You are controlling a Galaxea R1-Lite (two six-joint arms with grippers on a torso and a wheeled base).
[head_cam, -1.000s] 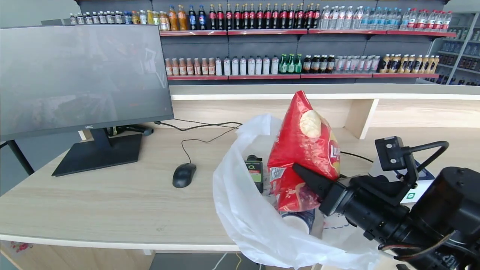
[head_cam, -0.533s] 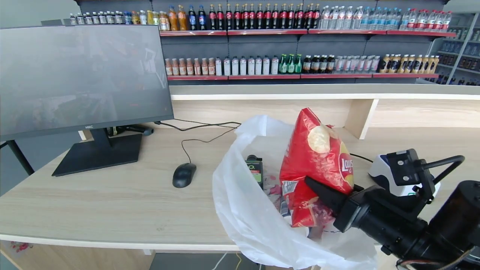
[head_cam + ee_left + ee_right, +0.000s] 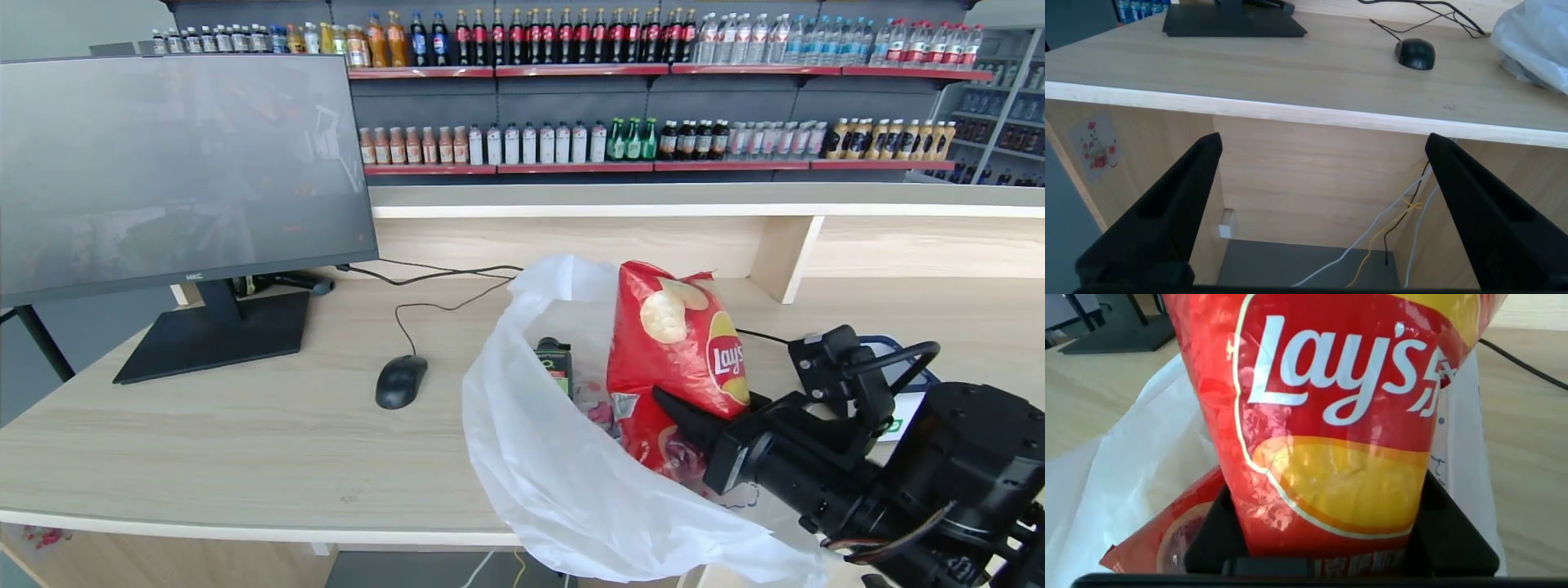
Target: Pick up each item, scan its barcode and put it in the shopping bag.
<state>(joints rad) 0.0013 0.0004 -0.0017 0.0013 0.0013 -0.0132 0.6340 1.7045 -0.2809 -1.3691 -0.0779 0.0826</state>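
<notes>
A red chip bag (image 3: 678,351) stands upright with its lower end inside the white plastic shopping bag (image 3: 539,457) on the counter. My right gripper (image 3: 682,420) is shut on the chip bag (image 3: 1331,433) low on its side, over the bag's mouth. A dark green carton (image 3: 555,367) sits inside the shopping bag beside the chips. The white barcode scanner (image 3: 902,392) lies on the counter behind my right arm, mostly hidden. My left gripper (image 3: 1323,220) is open in front of the counter's front edge, its fingers wide apart with nothing between them.
A monitor (image 3: 175,171) on a black stand occupies the counter's left. A black mouse (image 3: 400,381) with its cable lies between the monitor and the shopping bag. Shelves of bottles (image 3: 653,90) run behind the raised back counter (image 3: 702,200).
The chip bag came down with my right gripper, from above the shopping bag into its mouth, and turned more upright. The left arm did not move.
</notes>
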